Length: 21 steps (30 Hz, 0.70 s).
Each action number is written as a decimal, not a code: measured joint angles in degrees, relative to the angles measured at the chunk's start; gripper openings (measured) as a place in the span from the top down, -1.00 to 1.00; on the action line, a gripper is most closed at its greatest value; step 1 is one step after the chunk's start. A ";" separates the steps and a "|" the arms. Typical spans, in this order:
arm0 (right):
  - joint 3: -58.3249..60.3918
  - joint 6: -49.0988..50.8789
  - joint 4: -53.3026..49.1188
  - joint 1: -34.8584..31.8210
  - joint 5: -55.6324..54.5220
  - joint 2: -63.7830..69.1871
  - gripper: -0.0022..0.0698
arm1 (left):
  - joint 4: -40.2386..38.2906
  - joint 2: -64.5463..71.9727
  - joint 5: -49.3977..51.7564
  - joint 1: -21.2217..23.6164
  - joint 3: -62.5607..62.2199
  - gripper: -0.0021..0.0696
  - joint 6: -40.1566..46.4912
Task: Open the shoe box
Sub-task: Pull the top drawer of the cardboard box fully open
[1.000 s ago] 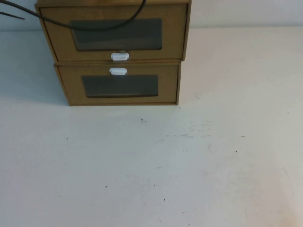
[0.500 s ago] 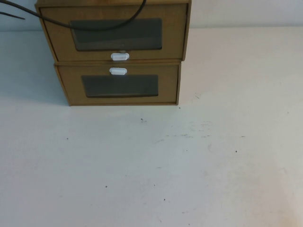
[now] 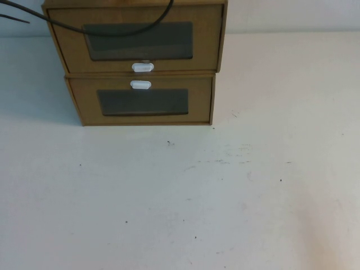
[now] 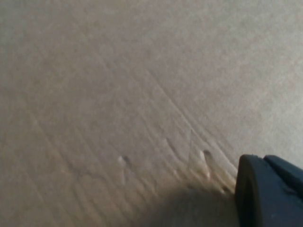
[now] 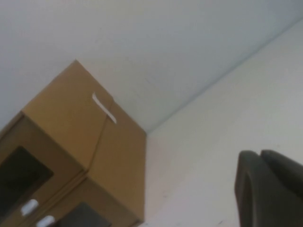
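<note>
The upper shoe box (image 3: 67,48) rests on the lower shoe box (image 3: 84,109), two in all, at 11 o'clock on the counter (image 3: 197,197). Their long axes run 9 to 3 and their fronts face 6. There are two white pulls, the upper handle (image 3: 142,67) and the lower handle (image 3: 140,85). The right tool (image 5: 267,189), pressed together and empty, seems to lie toward 4 o'clock of the stack. The left tool (image 4: 270,191) sits close to a tan surface (image 4: 118,94); I cannot tell whether it is apart or together, nor which arm is nearer.

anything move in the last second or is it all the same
Nothing visibly changed: the upper shoe box and lower shoe box stay shut, stacked on the table. The left gripper is close to brown cardboard; the right gripper, shut, is off to the boxes' side.
</note>
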 joint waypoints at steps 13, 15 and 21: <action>-24.71 -0.57 -8.39 0.00 34.53 21.82 0.98 | -0.12 0.00 0.00 0.00 0.00 0.96 -0.44; -29.21 -1.95 -12.46 0.00 38.54 26.75 0.98 | -0.12 0.00 0.00 0.00 0.00 0.96 -0.44; -40.94 -9.10 -15.95 0.22 45.30 40.98 0.98 | -0.12 0.00 0.00 0.00 0.00 0.96 -0.68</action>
